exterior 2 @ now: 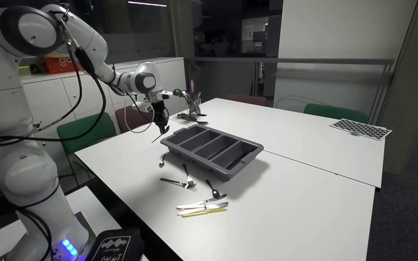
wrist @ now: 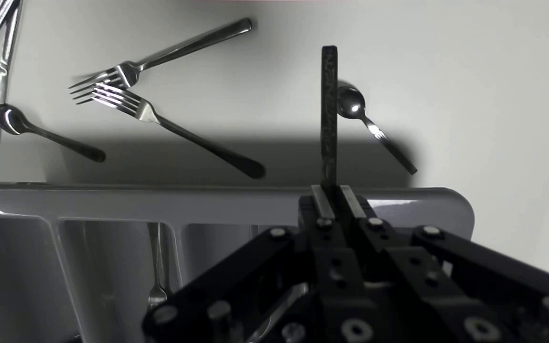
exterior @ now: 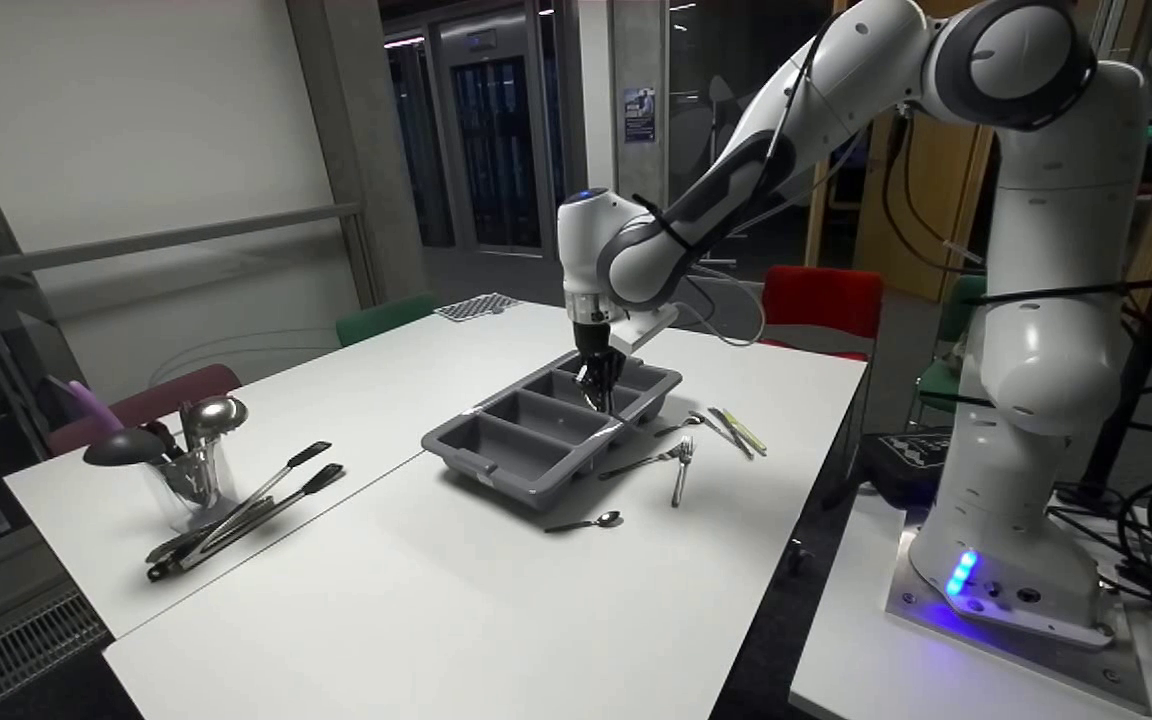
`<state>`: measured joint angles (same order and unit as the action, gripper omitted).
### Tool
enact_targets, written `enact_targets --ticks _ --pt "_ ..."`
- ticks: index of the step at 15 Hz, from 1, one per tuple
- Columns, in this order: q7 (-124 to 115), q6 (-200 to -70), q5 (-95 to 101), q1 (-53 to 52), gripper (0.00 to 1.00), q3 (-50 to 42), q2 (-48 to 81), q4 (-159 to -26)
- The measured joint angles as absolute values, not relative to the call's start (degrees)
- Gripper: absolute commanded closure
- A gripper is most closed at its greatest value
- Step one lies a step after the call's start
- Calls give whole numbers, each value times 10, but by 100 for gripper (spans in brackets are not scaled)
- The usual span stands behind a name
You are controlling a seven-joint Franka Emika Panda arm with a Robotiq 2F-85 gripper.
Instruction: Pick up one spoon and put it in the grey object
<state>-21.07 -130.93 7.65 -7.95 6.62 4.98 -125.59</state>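
Inspecting the arm (exterior: 1011, 60), we record an upright column, a high bent elbow and a forearm sloping toward eight o'clock in an exterior view, with the wrist turned down so the gripper (wrist: 336, 195) points to six. We find the jaws clamped on a utensil (wrist: 329, 114), its dark handle projecting to twelve o'clock in the wrist view; its head we cannot identify. There the fingertips overlap the rim of the grey tray (wrist: 184, 202), which spreads toward nine. On the table (wrist: 493, 119) we note a spoon (wrist: 374, 129) at one o'clock and a second spoon (wrist: 48, 135) near nine.
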Motion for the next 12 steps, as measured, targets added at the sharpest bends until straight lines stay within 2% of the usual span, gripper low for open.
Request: enact_targets --ticks 1,7,12 --pt "-211 -1309 77 -80 98 66 50 -1256" --pt "-219 -1277 78 -79 98 62 52 -1242" --pt "-190 -1191 77 -74 98 55 63 -1154"
